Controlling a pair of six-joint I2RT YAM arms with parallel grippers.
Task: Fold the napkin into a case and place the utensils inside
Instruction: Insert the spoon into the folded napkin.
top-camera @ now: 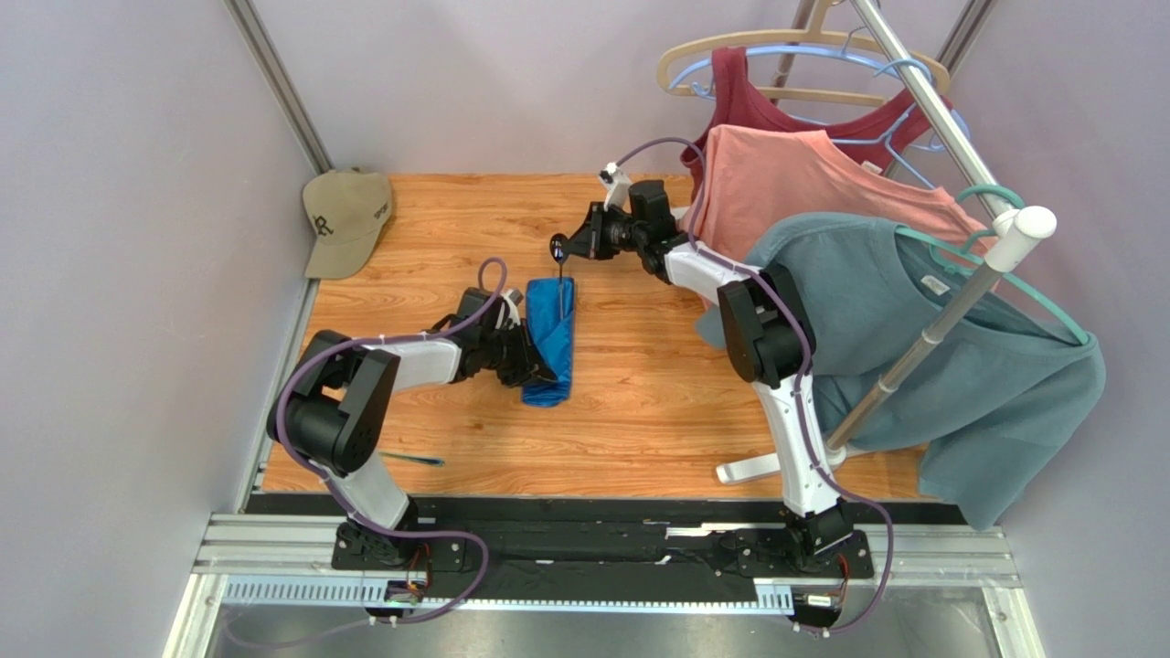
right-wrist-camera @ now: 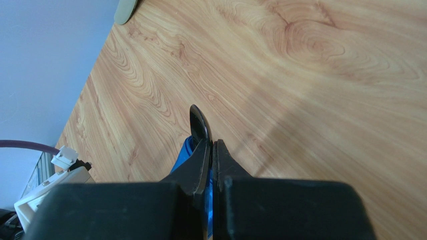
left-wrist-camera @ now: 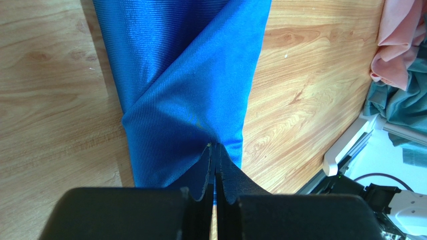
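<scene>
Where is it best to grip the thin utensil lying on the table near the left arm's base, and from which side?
Probably mid-shaft on the utensil, coming straight down, jaws across its length: it lies flat, thin, running roughly left-to-right.

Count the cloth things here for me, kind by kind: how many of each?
Shirts: 3 (maroon top, salmon shirt, teal-grey shirt)
Caps: 1 (khaki cap)
Napkins: 1 (blue napkin)
Total: 5
</scene>
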